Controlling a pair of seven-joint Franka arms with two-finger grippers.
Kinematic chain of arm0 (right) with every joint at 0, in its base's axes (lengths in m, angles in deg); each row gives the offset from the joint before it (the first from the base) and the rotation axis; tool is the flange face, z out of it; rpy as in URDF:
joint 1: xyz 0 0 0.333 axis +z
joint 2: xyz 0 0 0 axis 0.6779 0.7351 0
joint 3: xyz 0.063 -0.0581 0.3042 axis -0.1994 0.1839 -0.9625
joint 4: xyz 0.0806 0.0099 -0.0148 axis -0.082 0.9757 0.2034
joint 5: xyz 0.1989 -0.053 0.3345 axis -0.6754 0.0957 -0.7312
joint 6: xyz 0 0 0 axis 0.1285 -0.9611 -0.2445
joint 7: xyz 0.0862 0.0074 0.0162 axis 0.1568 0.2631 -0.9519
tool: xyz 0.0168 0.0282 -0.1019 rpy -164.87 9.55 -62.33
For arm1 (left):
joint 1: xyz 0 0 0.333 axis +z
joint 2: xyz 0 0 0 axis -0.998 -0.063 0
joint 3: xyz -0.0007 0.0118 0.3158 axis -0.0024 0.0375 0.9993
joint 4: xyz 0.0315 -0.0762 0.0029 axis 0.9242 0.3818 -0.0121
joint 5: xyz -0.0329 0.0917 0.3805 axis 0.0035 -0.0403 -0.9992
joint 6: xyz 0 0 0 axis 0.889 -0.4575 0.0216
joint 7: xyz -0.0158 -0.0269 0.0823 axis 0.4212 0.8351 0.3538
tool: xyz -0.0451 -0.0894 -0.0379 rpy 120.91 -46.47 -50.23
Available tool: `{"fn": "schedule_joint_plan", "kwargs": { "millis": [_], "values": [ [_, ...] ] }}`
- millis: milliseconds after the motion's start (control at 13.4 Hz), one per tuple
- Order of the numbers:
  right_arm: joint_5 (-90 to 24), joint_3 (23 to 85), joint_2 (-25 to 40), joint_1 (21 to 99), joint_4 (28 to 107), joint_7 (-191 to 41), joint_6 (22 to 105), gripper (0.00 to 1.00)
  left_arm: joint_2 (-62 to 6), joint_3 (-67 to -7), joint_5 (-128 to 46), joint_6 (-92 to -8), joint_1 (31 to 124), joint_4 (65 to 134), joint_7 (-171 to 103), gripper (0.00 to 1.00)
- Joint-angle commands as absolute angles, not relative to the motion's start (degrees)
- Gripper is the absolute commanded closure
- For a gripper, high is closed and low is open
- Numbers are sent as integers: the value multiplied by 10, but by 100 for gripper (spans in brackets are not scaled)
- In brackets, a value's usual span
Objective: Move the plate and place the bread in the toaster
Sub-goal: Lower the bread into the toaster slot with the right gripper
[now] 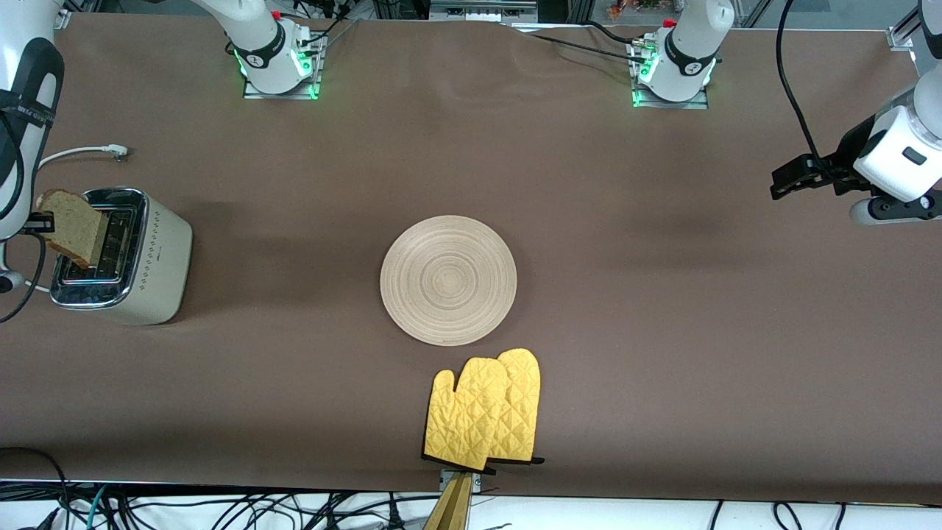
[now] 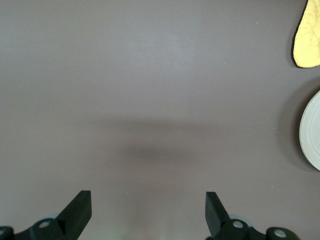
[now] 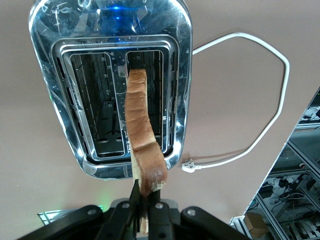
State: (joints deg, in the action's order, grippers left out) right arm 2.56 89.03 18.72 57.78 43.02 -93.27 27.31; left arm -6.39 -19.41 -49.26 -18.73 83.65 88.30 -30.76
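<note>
The bread (image 1: pixel 73 224) is pinched upright in the right gripper (image 3: pixel 142 212), whose fingers (image 3: pixel 131 210) are closed on its crust, held over a slot of the toaster (image 1: pixel 158 269) at the right arm's end of the tabletop (image 1: pixel 662 331). The plate (image 1: pixel 448 280) lies mid-tabletop, with yellow oven mitts (image 1: pixel 486 411) just beside it, nearer the front camera. The left gripper (image 2: pixel 148 212) hovers over bare tabletop at the left arm's end, fingers wide, holding nothing.

a: what's on the brown table (image 1: pixel 625 309)?
b: the toaster (image 1: pixel 121 258) at the right arm's end, the plate (image 1: pixel 448 280) mid-table, two yellow oven mitts (image 1: pixel 486 412) just nearer the camera.
</note>
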Motion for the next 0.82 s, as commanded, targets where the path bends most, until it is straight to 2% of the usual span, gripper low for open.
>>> {"fn": "schedule_joint_plan", "kwargs": {
  "millis": [0, 223, 521, 745],
  "values": [
    [22, 888, 172, 576, 438, -940, 253, 100, -68, -196, -479, -179, 843, 872, -304, 0],
    [19, 887, 177, 567, 438, -943, 265, 100, -68, -196, -476, -179, 843, 871, -304, 0],
    [1, 886, 199, 553, 438, -943, 335, 100, -68, -196, -476, -179, 843, 871, -304, 0],
    [-21, 886, 207, 553, 438, -942, 352, 100, -68, -196, -476, -179, 843, 871, -304, 0]
  ]
}}
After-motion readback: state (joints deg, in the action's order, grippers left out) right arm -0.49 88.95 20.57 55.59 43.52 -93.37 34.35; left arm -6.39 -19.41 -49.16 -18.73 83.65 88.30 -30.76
